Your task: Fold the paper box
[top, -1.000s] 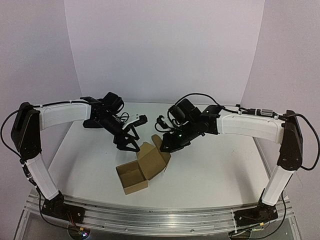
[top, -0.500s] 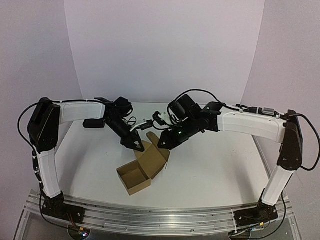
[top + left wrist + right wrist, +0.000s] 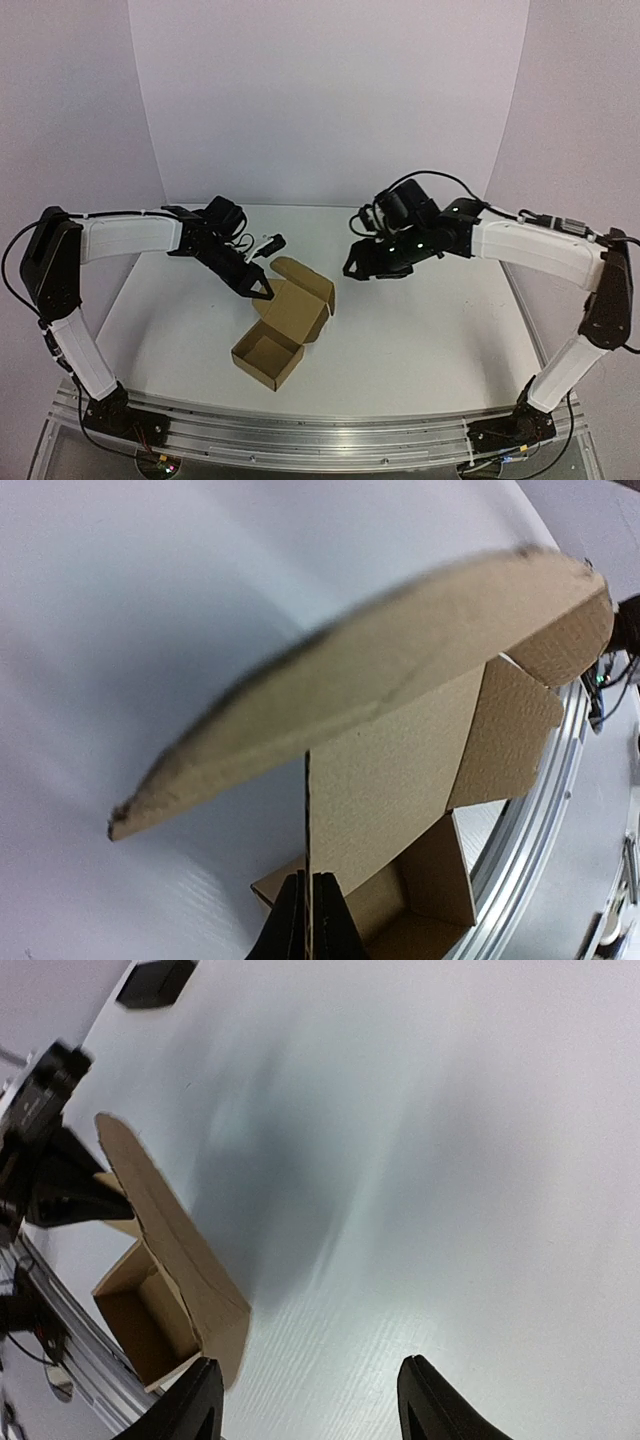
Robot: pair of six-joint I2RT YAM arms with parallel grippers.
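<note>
Cardboard of plain brown paper box [image 3: 285,325] sits clamped in left pincer [image 3: 266,292].

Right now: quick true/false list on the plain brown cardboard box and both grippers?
1. The left gripper is shut on a flap of the plain brown cardboard box. True.
2. The right gripper also grips the box. False: it is open and clear of the box.
3. The box is closed up. False: its top is open, inside showing.
4. The box rests on the white table. True.
</note>
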